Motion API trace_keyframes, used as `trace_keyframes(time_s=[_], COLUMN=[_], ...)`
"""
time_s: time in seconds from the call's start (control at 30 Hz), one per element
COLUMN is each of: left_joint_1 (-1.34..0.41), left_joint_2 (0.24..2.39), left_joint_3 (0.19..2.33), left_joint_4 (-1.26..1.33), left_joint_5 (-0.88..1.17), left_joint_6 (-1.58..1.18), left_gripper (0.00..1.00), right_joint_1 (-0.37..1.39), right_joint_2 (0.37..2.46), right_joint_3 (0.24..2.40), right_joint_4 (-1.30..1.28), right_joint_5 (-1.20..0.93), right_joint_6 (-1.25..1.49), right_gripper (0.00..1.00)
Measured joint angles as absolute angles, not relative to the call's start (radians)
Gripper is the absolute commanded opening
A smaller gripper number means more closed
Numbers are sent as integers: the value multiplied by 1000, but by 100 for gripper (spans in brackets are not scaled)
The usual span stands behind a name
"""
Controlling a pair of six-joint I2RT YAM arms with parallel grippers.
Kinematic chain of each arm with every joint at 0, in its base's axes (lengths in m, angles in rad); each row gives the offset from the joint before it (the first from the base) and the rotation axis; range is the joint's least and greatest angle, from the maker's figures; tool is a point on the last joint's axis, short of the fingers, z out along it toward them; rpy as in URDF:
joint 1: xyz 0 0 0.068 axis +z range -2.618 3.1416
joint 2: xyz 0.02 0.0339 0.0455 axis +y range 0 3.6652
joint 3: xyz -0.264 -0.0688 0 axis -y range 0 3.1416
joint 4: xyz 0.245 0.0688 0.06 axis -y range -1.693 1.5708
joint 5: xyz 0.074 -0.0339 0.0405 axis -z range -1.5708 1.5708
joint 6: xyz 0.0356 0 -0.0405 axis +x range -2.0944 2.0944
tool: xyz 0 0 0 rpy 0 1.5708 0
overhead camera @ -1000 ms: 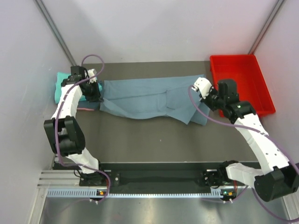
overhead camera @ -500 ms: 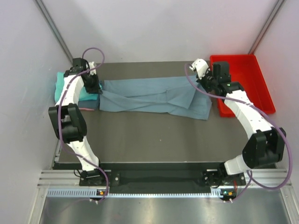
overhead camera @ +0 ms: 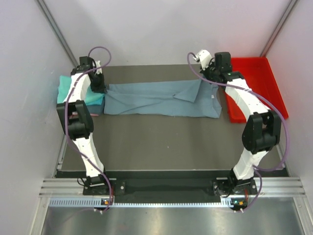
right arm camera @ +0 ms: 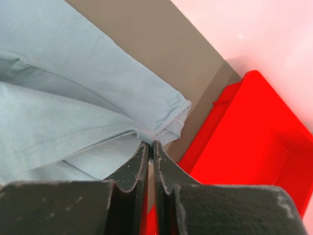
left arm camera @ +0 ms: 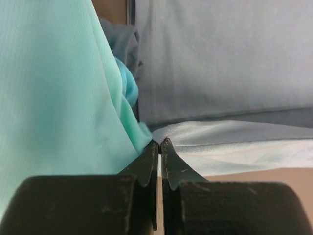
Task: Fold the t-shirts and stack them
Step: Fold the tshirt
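Spanning left claw (left arm camera: 159, 143) to right claw (right arm camera: 150, 144): t-shirt (overhead camera: 156, 100)

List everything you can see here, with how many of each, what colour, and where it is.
grey-blue t-shirt: one, dusty grey-blue, stretched in a long band across the far part of the table.
teal t-shirt: one, bright teal, at the far left edge, next to the grey-blue t-shirt's left end.
blue cloth: one bit showing, bright blue, against the teal t-shirt; the rest is hidden.
red tray: one, red, far right corner.
table: one, dark grey-brown, under everything.
left gripper: one, black, shut on the grey-blue t-shirt's left end.
right gripper: one, black, shut on its right end, beside the red tray.
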State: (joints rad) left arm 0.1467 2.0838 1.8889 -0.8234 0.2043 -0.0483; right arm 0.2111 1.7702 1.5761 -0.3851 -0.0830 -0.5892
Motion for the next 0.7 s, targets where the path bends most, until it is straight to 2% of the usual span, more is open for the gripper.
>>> trace_keyframes(time_s=[0.53, 0.57, 0.63, 0.67, 0.7], left_joint_1=[107, 104, 97, 94, 91], left_joint_2=[2200, 2209, 2217, 2218, 2219], left_joint_3=[1988, 1996, 2002, 2003, 2003], left_joint_4=[-814, -812, -812, -811, -812], left_joint_5=[128, 115, 98, 86, 70], left_joint_6=[-23, -23, -22, -23, -25], left_gripper=[0, 9, 23, 29, 32], right_joint_1=[211, 211, 211, 211, 211], right_joint_2=[1941, 1947, 1959, 1967, 1971], right_joint_3=[1686, 1691, 1702, 1705, 1706], right_joint_4=[-381, -379, -376, -367, -361], right_joint_5=[-58, -56, -49, -42, -37], right_joint_6=[-572, -572, -570, -564, -554], right_gripper=[0, 0, 8, 24, 33])
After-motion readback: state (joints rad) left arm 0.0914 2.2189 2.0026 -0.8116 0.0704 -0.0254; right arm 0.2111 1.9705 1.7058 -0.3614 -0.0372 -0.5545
